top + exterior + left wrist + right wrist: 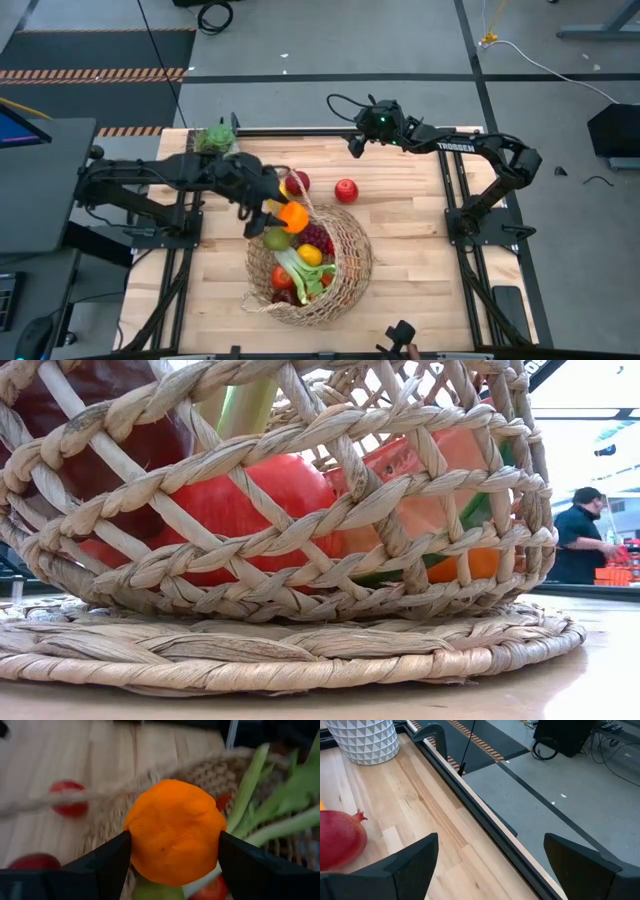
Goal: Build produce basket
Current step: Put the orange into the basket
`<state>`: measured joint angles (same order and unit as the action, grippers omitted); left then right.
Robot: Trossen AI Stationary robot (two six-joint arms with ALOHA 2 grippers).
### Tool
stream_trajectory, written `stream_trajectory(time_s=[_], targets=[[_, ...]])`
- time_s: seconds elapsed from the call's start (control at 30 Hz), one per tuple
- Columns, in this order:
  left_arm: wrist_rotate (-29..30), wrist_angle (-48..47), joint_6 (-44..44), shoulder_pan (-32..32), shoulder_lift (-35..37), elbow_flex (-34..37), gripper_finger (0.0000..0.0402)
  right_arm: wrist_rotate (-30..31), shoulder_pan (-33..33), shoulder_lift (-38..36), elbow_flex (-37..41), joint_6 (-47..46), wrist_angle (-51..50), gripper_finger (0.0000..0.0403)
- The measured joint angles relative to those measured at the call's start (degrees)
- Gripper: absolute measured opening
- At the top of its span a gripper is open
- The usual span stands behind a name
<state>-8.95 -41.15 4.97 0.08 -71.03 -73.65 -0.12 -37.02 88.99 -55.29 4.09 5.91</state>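
Note:
The round wicker basket (345, 262) stands near the table's middle and fills the low view (300, 650). In it lie a green-white leek (296, 268), purple grapes (318, 238), a lemon (311, 255), a green pear (276, 239) and red fruit (250, 500). My left gripper (283, 216) is shut on an orange (174, 830) over the basket's far left rim. Two red fruits (346, 190) (298, 182) lie on the table beyond the basket. My right gripper (355, 147) is open and empty at the far edge. My left gripper pinches the orange's two opposite sides (135, 837) between its two fingers (107, 862). The fingers come from the table's left, slanting down. The orange is lifted clear, above the basket's rim (150, 780) and the pear.
A green plant in a white faceted pot (215, 138) stands at the far left corner; it also shows in the right wrist view (365, 740). A red fruit (340, 837) lies close to my right gripper. A person (580, 540) stands in the room beyond the table.

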Motion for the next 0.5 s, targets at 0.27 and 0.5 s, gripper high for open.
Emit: stream_trajectory(time_s=[0.27,0.5], targets=[[1.04,-3.16,-2.0,-0.62,-4.93,0.0,0.0293,0.0,1.07,0.0,0.0,-0.03,-0.52,0.0365],[1.24,-3.18,-2.89,0.5,-5.82,0.02,0.0378,0.0,2.05,0.0,0.0,-0.05,-0.69,0.0365]])
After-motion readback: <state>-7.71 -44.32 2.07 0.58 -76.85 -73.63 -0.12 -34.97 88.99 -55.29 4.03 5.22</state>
